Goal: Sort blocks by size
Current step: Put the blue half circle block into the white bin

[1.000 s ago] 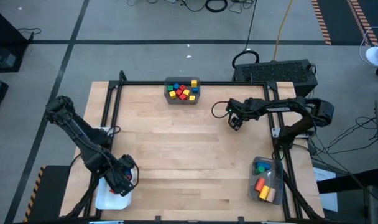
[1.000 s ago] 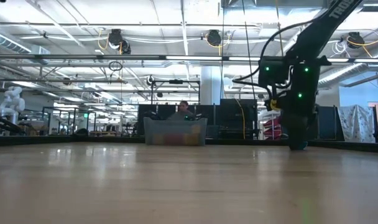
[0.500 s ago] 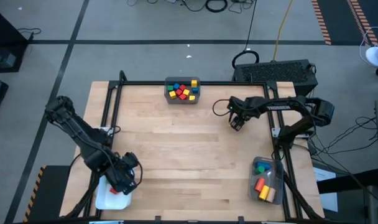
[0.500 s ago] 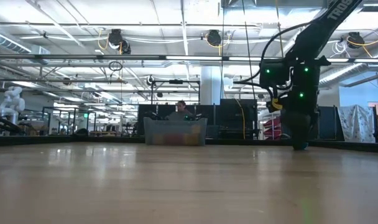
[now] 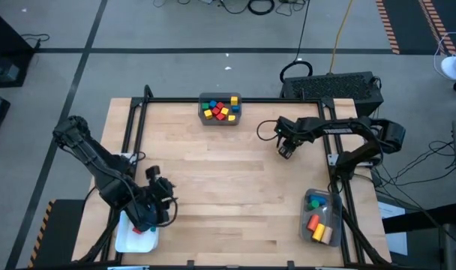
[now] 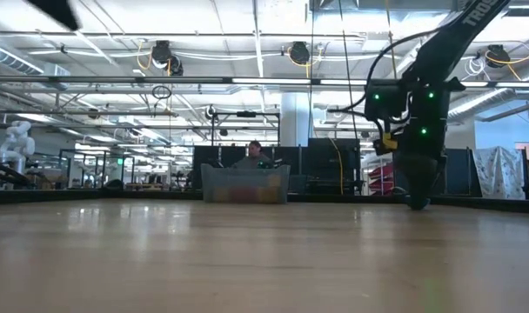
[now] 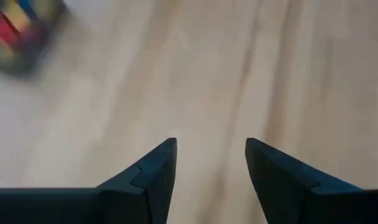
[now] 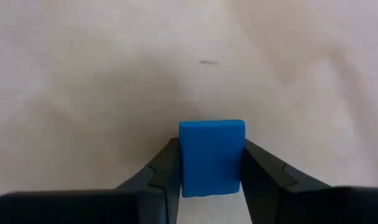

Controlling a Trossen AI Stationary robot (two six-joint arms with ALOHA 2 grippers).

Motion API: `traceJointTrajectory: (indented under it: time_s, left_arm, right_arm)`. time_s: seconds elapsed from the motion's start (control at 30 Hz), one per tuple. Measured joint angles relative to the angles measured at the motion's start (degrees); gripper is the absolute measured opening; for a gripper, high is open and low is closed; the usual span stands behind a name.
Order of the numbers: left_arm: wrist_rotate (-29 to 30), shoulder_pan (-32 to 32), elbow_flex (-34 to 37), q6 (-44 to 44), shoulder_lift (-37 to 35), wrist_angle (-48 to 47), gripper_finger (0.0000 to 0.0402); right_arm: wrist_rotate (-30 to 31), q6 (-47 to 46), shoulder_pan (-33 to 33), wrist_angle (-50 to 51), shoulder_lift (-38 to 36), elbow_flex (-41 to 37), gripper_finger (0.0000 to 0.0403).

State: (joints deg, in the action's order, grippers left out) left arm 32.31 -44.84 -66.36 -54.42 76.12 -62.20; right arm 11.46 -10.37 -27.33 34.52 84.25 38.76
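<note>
Right wrist view: blue block [image 8: 212,157] upright between right fingers [image 8: 166,171], touching.

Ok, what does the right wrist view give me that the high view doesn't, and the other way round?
Only the right wrist view shows a blue block sitting between the right gripper's jaws, which press against its sides, low over the wood. Only the high view shows the grey bin of mixed blocks at the far edge, the clear bin near the right corner, the white bin and the left gripper. Both show bare table.
</note>
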Motion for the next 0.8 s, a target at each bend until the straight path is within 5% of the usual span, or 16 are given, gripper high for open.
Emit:
traceJointTrajectory:
  time_s: [0.27, 0.53, 0.8]
  left_arm:
    - [12.8, 3.5, 0.0, 17.3, 0.0, 5.4, 0.0193]
    - [15.3, 7.6, 0.0, 35.7, 1.1, 13.1, 0.0193]
    - [14.9, 13.5, 0.0, 58.3, 8.1, 30.8, 0.0193]
  right_arm:
    - [-8.2, 0.4, 6.3, -5.2, -3.8, -0.1, 0.0113]
    - [-15.9, -2.5, 14.4, -15.6, -4.6, 0.0, 0.0116]
    - [-21.5, -3.5, 24.0, -31.1, -4.6, 0.1, 0.0115]
